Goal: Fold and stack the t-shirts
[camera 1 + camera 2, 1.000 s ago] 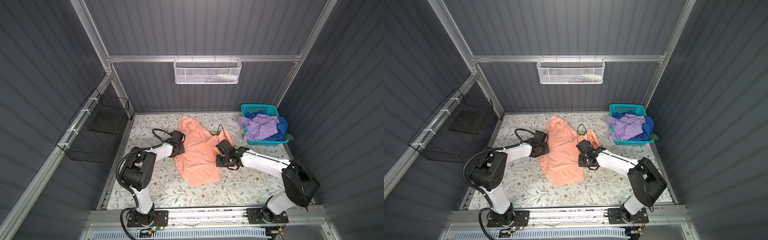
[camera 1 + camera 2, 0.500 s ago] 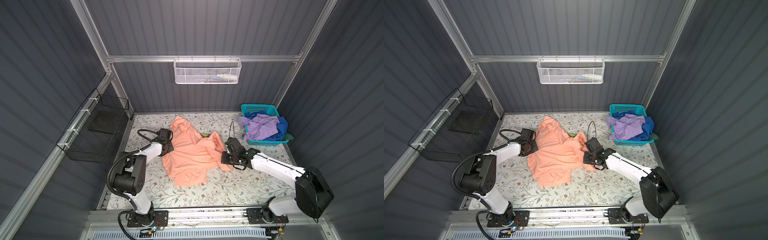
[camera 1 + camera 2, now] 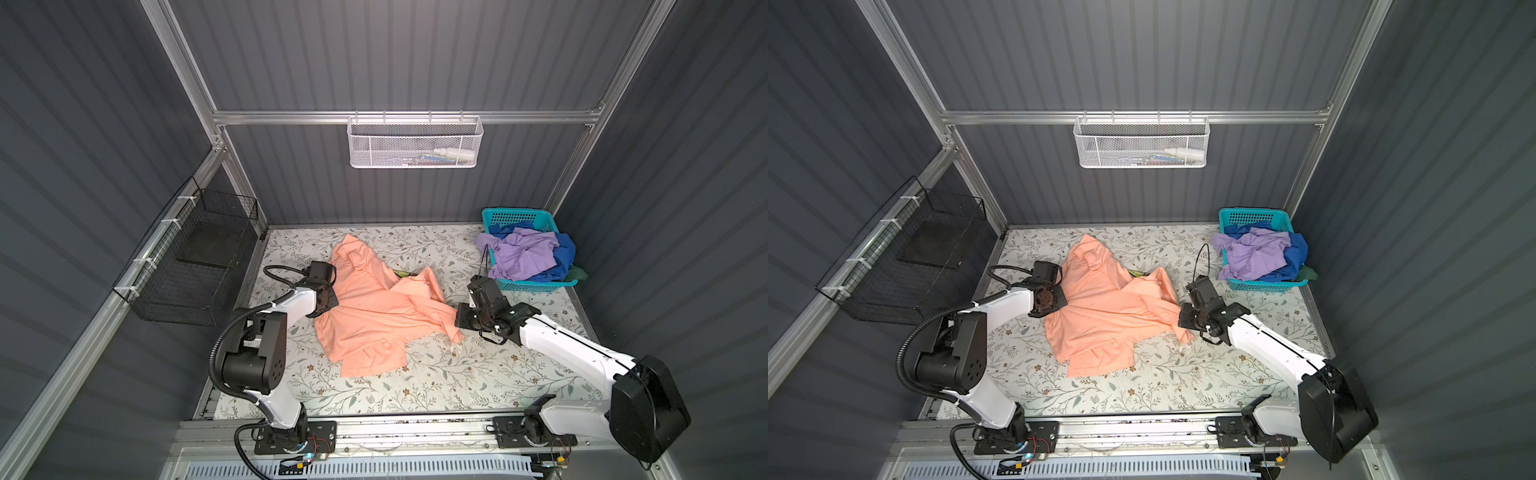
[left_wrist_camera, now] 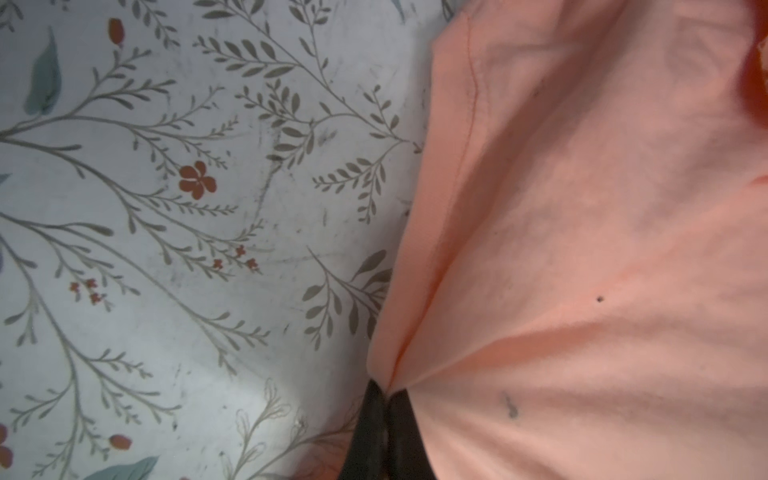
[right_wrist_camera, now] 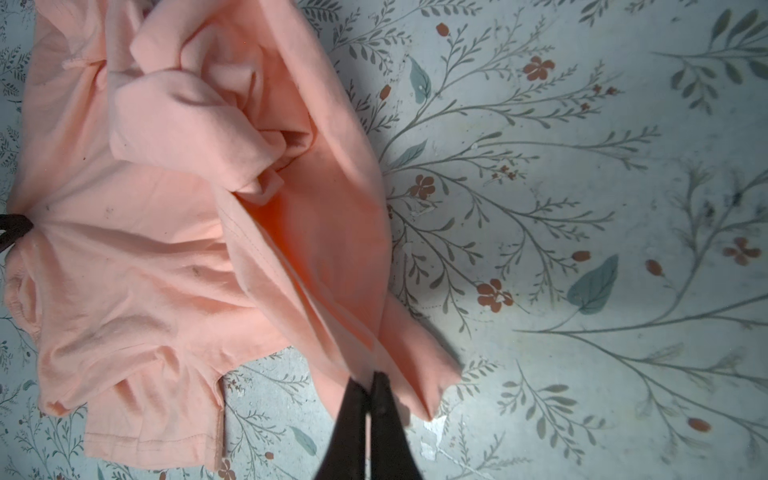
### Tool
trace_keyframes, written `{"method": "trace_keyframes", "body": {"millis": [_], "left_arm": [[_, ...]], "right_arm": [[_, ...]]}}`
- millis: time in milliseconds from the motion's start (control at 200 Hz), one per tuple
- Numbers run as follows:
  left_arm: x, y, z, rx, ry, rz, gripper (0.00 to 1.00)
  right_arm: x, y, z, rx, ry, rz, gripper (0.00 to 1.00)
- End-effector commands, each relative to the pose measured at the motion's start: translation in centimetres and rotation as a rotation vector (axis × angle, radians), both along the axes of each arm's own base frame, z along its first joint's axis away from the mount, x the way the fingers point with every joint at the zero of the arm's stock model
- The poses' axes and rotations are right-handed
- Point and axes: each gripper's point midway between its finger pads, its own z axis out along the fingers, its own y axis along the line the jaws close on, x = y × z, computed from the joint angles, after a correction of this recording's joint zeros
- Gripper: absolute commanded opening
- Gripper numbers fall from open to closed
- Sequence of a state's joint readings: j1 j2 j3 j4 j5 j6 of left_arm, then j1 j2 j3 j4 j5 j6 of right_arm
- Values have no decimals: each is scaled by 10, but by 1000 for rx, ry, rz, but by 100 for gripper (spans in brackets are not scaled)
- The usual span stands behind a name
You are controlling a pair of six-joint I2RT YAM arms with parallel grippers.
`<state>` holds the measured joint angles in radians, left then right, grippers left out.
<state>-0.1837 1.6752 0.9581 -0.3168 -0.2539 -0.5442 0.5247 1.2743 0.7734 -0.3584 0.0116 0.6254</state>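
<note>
Peach-orange t-shirt (image 3: 374, 324), rumpled, centre of table (image 3: 457, 386), open surface along its near edge; other t-shirts (image 3: 523, 257) heaped in teal basket (image 3: 515, 217), far right corner. Left tool (image 4: 386, 395) clenched on peach-orange t-shirt's left edge, right tool (image 5: 370, 380) on its right edge.

Both top views are lit evenly and fairly brightly from above. The floral surface (image 3: 478, 374) is the brightest zone, while the ribbed walls stay dim. Shadows under the arms are soft and short. The frame uprights (image 3: 180, 62) splay outward toward the corners (a wide-angle look). In the left wrist view the peach t-shirt (image 4: 602, 249) is slightly blurred and the left gripper (image 4: 388, 395) is a dark, unfocused shape. The right wrist view is sharper, with shadow pooled around the right gripper (image 5: 370, 378) and dimmer corners.
</note>
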Motion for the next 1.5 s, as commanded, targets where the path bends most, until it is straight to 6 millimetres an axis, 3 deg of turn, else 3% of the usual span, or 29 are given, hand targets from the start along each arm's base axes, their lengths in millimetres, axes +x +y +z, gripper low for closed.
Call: {"method": "trace_keyframes", "body": {"millis": [0, 210, 495, 720, 936, 1176, 1286, 1306, 1326, 1371, 1406, 1461, 1496], "left_arm": [[-7, 12, 7, 17, 1, 40, 0], [-10, 29, 4, 15, 12, 73, 0], [-23, 83, 4, -27, -3, 206, 0], [-23, 92, 1, -33, -21, 250, 0], [-26, 85, -4, -82, -33, 239, 0], [-24, 71, -3, -155, -66, 206, 0], [-25, 62, -4, -205, -80, 181, 0], [-25, 61, -3, -207, -81, 178, 0], [-25, 61, -2, -208, -82, 176, 12], [-24, 59, 3, -212, -92, 159, 58], [-23, 58, 10, -211, -105, 148, 78], [-23, 58, 20, -211, -142, 142, 97], [-22, 57, 28, -217, -178, 138, 100]], "right_arm": [[-5, -5, 0, -12, 8, 1, 0], [-18, -32, -10, -101, 18, -63, 0], [-8, -57, 1, -196, 37, -131, 0], [-4, -82, -1, -241, 92, -223, 0], [-38, -112, -5, -240, 124, -364, 0], [-84, -124, -20, -186, 186, -508, 0], [-88, -128, -17, -215, 180, -512, 35], [-88, -127, -16, -214, 179, -507, 37], [-87, -126, -14, -212, 176, -501, 38], [-84, -124, -9, -208, 171, -486, 39], [-80, -121, -4, -199, 160, -475, 41], [-71, -114, 6, -174, 136, -455, 45], [-64, -107, 12, -150, 117, -437, 45]]}}
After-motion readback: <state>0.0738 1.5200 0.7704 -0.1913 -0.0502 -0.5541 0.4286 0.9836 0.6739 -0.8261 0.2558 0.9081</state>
